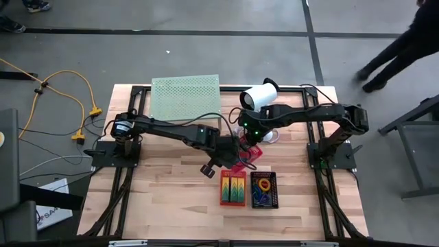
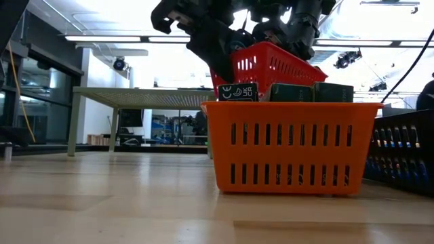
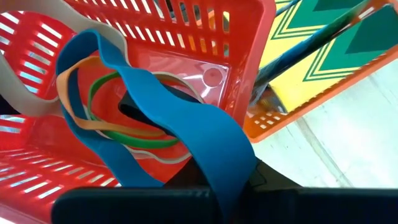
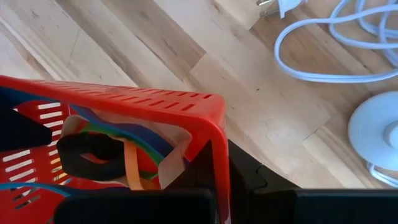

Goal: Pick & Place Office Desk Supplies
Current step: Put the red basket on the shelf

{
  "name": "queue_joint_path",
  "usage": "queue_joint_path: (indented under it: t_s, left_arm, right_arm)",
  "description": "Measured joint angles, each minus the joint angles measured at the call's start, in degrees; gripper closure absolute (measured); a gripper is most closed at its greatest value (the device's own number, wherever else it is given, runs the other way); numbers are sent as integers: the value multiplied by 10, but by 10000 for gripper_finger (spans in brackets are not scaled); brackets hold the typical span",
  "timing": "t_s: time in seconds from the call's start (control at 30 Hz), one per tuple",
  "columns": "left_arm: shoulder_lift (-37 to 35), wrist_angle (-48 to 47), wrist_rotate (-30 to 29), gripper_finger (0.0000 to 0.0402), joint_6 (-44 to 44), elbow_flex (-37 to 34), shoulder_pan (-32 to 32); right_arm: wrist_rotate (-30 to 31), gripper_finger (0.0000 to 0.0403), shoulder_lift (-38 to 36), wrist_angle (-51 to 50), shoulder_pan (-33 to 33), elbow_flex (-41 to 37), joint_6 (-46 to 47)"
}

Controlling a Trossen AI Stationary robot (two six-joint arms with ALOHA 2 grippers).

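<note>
Both arms met over the middle of the table, and between them a small red slotted plastic basket (image 2: 271, 66) hung tilted in the air, clear of the wood. The right gripper (image 4: 214, 186) was clamped on one corner of its rim, the red wall pinched between the closed fingers. The left gripper (image 3: 233, 193) was closed too, with a broad blue elastic band (image 3: 180, 124) pinched between its fingers, the band trailing away from them into the basket. Deeper inside, beyond the left fingertips, lay a thin green rubber band (image 3: 124, 134) and a tan one (image 3: 74, 102), tangled with the blue loop. Below and just in front of the raised basket stood an orange slotted basket (image 2: 291, 146) holding flat green-and-yellow packs (image 1: 233, 186), and beside that a black mesh basket (image 1: 264, 190) with coloured loops in it. The step in hand looked like passing the red basket from the right gripper to the left. The next move would probably call for the left gripper to keep its pinch firm while the right let go, so that the tilted basket did not slip or spill.
</note>
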Motion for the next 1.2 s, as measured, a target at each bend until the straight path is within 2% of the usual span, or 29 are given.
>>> queue_joint_path:
  t_s: [0.23, 0.47, 1.2]
  left_arm:
    - [0, -2, 5, 401, 1, 0, 5]
    - [0, -5, 40, 401, -8, 0, 20]
    - [0, -10, 43, 401, -8, 0, 19]
  right_arm:
    - [8, 400, 0, 7, 0, 0, -3]
    - [29, 400, 1, 21, -1, 0, -6]
    - [33, 397, 1, 43, -1, -1, -38]
